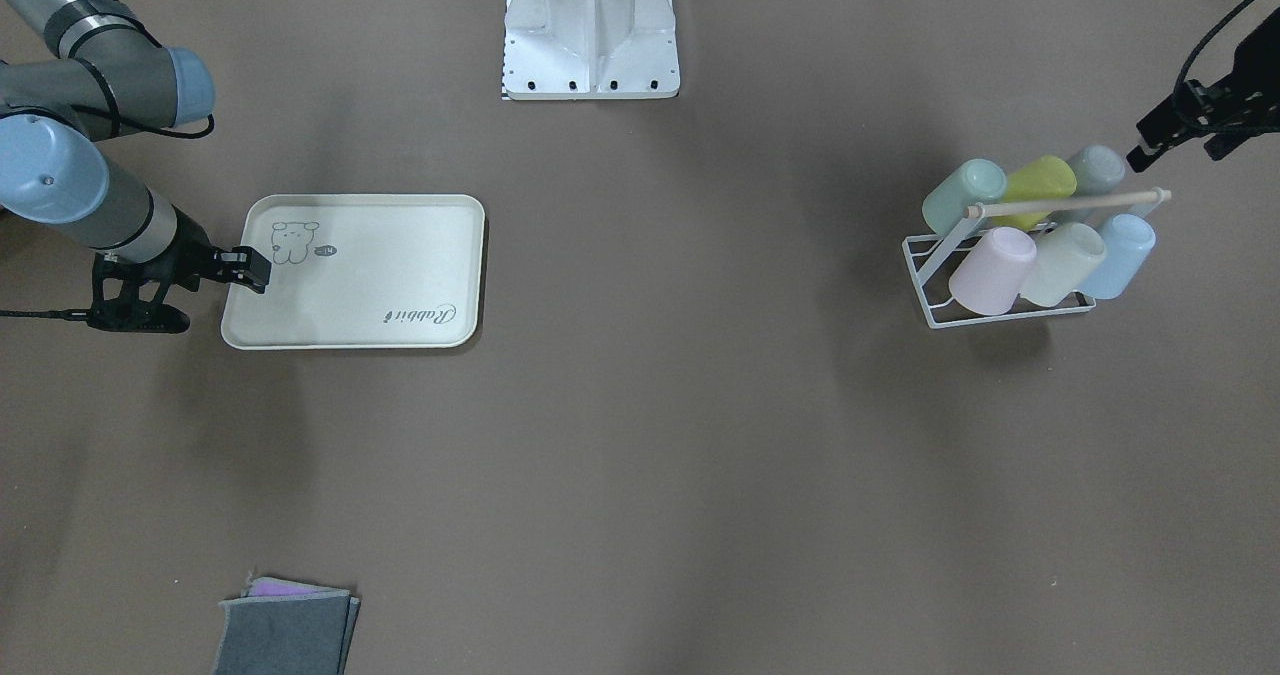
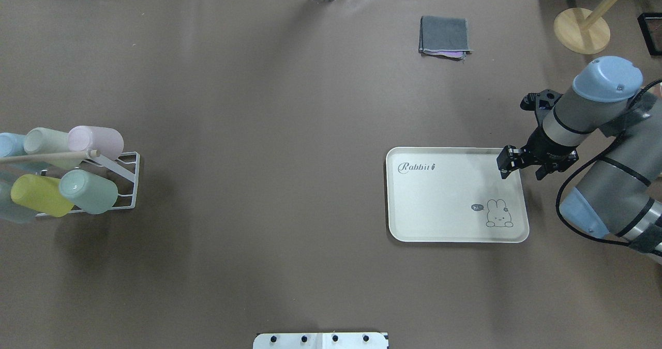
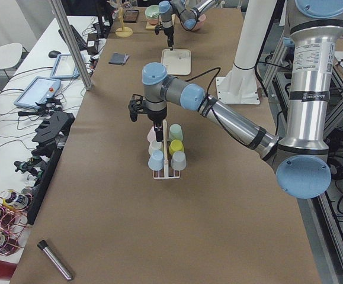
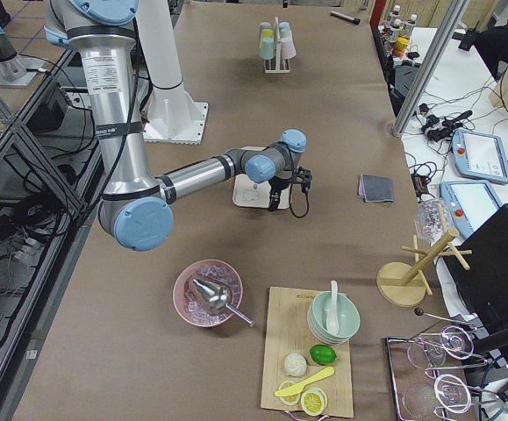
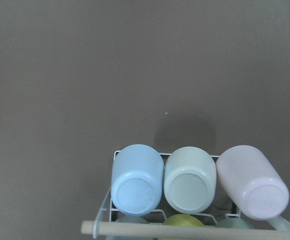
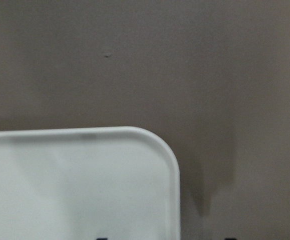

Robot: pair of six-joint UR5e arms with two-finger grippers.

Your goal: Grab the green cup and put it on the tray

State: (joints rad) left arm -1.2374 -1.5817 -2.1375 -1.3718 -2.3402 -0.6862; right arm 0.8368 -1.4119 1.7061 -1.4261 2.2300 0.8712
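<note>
The green cup (image 1: 963, 193) is pale mint and stands upside down in a white wire rack (image 1: 925, 275), at the end of the row next to the yellow cup (image 1: 1040, 187). It also shows in the overhead view (image 2: 88, 191), and as a sliver in the left wrist view (image 5: 233, 223). My left gripper (image 1: 1140, 158) hangs above the rack's far end, empty, and is open. The cream tray (image 1: 380, 275) lies flat across the table (image 2: 445, 204). My right gripper (image 2: 504, 164) hovers over the tray's corner (image 6: 84, 190), empty, and is open.
The rack also holds pink (image 1: 992, 270), cream (image 1: 1065, 263), blue (image 1: 1120, 255) and grey-green (image 1: 1095, 168) cups under a wooden handle bar (image 1: 1065, 203). A folded grey cloth (image 2: 445, 36) and a wooden stand (image 2: 582, 28) sit at the table's far side.
</note>
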